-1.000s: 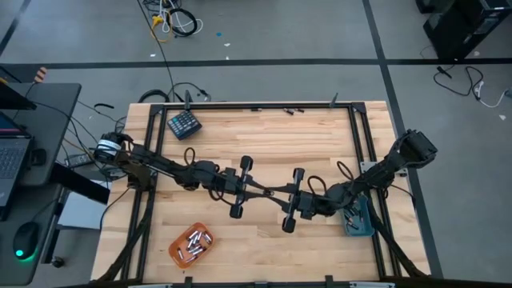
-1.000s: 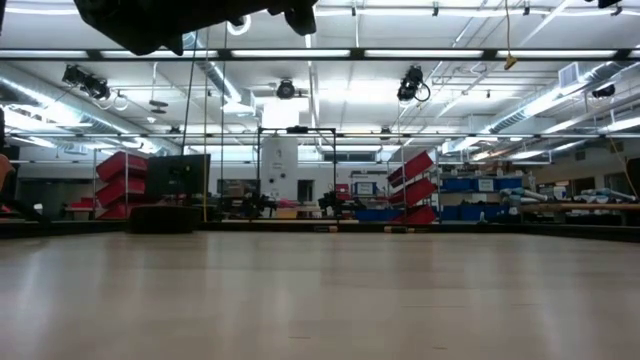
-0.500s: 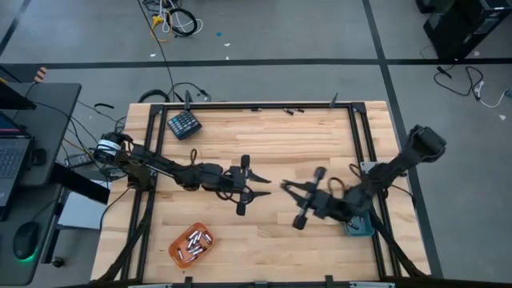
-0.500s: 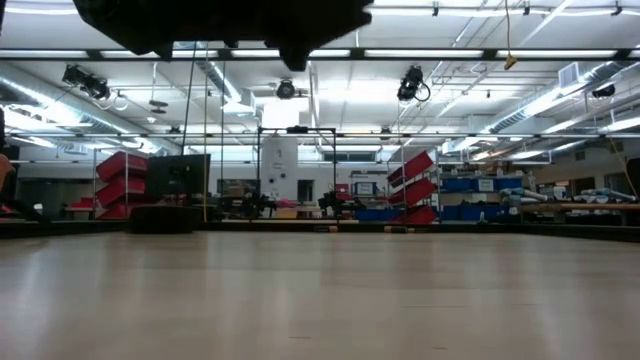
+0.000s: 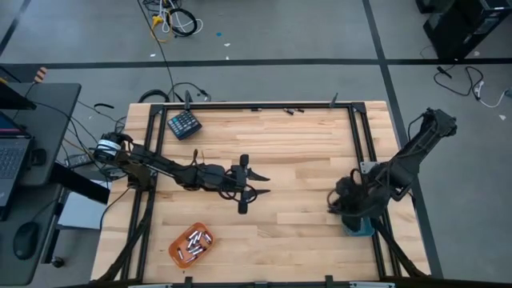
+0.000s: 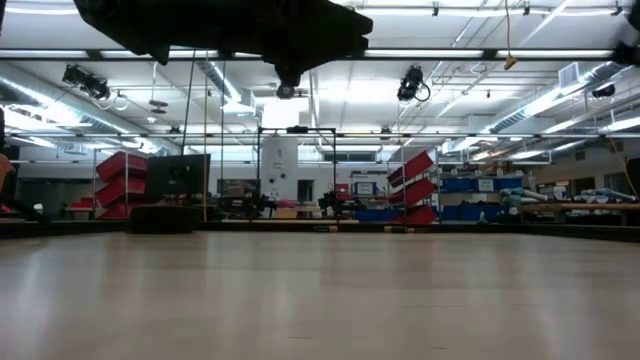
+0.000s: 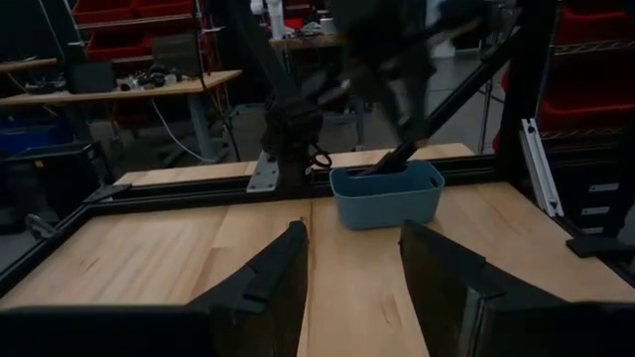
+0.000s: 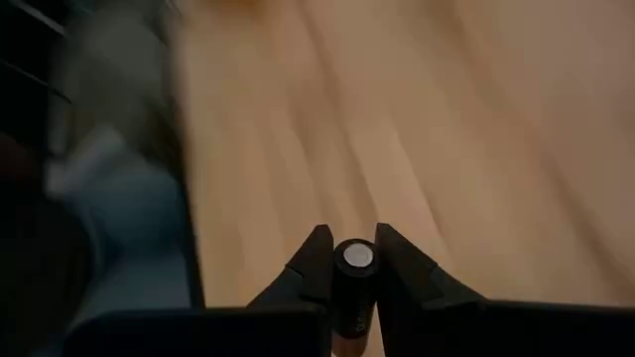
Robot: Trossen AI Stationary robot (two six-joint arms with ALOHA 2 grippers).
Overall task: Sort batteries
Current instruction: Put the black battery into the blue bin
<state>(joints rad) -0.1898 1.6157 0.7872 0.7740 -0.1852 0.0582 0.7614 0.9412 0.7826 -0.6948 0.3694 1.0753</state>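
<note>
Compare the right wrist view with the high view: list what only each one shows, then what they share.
Only the right wrist view: a battery clamped upright between the right claw fingers, its pale end facing the camera.

Only the high view: the orange tray of loose batteries at the near left, the dark keypad block, the left claw open over mid-table, and both whole arms.

Both: the wooden table and the blue bin beside the right claw.

We see a pale wooden table [image 5: 304, 144] carrying an orange tray [image 5: 191, 246] of batteries [image 5: 193, 241], a dark teal keypad block [image 5: 184, 124], and a blue bin [image 7: 386, 194] beyond our left fingers [image 7: 283, 273].
</note>
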